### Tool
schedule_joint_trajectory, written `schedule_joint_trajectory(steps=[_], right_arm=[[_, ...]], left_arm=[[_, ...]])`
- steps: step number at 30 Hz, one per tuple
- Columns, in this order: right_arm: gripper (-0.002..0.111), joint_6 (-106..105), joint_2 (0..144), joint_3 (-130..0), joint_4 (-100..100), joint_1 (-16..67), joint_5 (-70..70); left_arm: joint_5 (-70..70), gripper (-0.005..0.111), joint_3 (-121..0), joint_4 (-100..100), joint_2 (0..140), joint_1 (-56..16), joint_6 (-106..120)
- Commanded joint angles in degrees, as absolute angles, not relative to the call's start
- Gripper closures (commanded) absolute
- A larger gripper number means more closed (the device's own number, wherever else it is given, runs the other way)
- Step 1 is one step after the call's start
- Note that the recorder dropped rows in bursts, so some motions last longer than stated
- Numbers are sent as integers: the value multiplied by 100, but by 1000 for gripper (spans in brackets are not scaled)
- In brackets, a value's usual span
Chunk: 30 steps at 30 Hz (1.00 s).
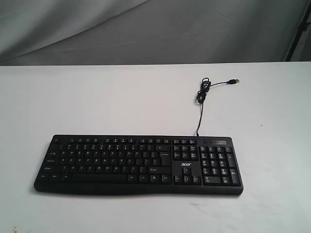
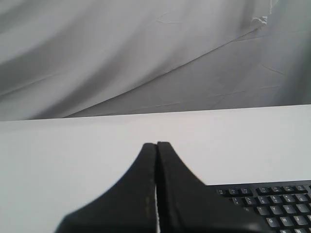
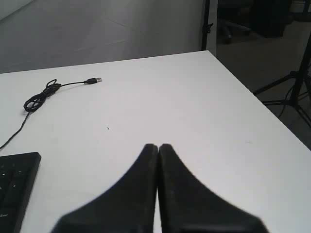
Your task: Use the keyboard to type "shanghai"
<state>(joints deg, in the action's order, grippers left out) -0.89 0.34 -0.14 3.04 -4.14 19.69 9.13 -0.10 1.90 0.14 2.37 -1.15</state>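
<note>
The long black keyboard (image 1: 138, 165) with its white logo lies flat on the white table (image 1: 97, 102), near the front edge. Its thin black cable (image 1: 201, 94) coils behind it and ends in a USB plug (image 1: 234, 81). Neither arm shows in the exterior view. In the left wrist view my left gripper (image 2: 156, 144) is shut with nothing in it, and a corner of the keyboard (image 2: 272, 204) lies beside it. My right gripper (image 3: 158, 146) is also shut and empty, over bare table, with the keyboard's end (image 3: 14, 187) off to one side.
A grey cloth backdrop (image 1: 146, 29) hangs behind the table. In the right wrist view the table's side edge (image 3: 252, 94) drops to the floor, where a dark tripod stand (image 3: 296, 82) rises. The coiled cable (image 3: 39, 97) lies beyond the keyboard.
</note>
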Motion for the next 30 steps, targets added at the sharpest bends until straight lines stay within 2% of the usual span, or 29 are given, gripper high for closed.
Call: schedule_joint_trajectory(steps=[1, 19, 26, 30], right_arm=[[108, -99, 0, 0, 249, -462, 1965], [108, -107, 0, 0, 249, -462, 1932], [108, -119, 0, 0, 206, -462, 502], [108, -130, 0, 0, 204, -462, 198]], left_arm=[[882, 107, 0, 179, 0, 200, -131], [882, 107, 0, 179, 0, 200, -131], [882, 107, 0, 179, 0, 200, -131], [882, 107, 0, 179, 0, 200, -131]])
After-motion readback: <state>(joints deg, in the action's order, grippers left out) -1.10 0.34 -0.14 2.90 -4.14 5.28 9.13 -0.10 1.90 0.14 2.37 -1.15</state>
